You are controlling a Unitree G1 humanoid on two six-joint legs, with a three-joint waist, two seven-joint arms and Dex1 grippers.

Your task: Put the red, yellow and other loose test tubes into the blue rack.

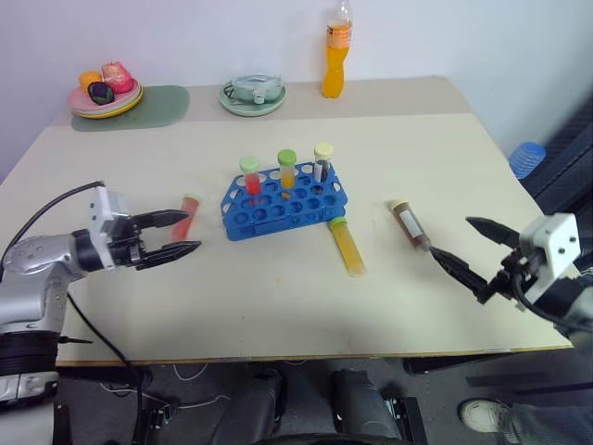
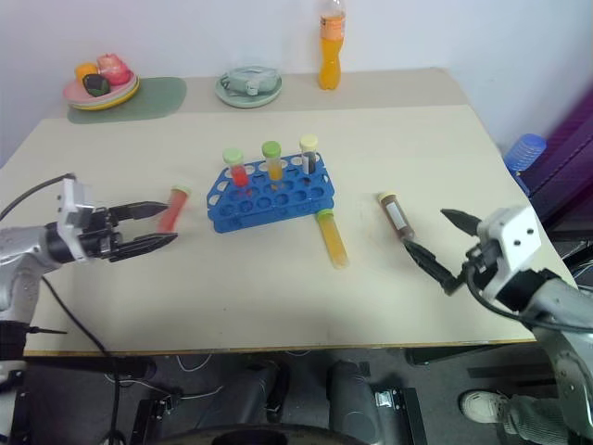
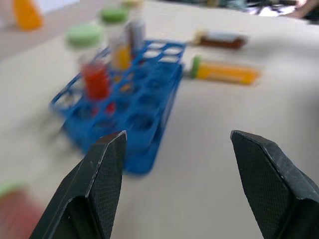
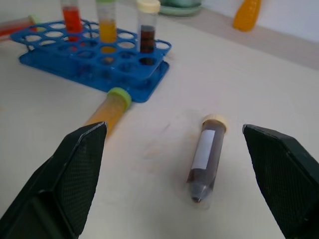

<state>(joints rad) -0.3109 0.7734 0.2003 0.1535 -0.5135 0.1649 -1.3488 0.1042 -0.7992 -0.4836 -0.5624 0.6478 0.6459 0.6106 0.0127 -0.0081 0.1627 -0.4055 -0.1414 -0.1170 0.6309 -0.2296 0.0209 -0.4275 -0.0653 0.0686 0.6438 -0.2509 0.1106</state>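
While both end effectors hover level above the tabletop (image 1: 278, 297), note that neither one grips anything. Your right end effector (image 1: 468, 248) has its fingers spread wide, aimed at the brown tube (image 1: 410, 225), which lies flat just ahead of the fingertips with its cream cap pointing away from you. That wide spread suits a tube lying roughly in line with the approach; in the right wrist view the tube sits between the two fingers but beyond them, so no contact is made.

Your left end effector (image 1: 176, 234) also has its fingers apart, and the red tube (image 1: 186, 215) lies flat just beyond its upper fingertip, between the end effector and the rack (image 1: 285, 202). Whether the fingertip touches the tube cannot be told.

The rack stands mid-tabletop and already carries three upright tubes in its far row: red, yellow and a dark one with a pale cap. The yellow tube (image 1: 346, 245) lies flat with its green cap touching or nearly touching the rack's near right corner.

All three loose tubes lie on their sides, so each will likely need tilting upright after pickup before it can enter a hole. Judged from this layout, the step in hand is the approach to the brown and red tubes; no loose tube is yet racked.
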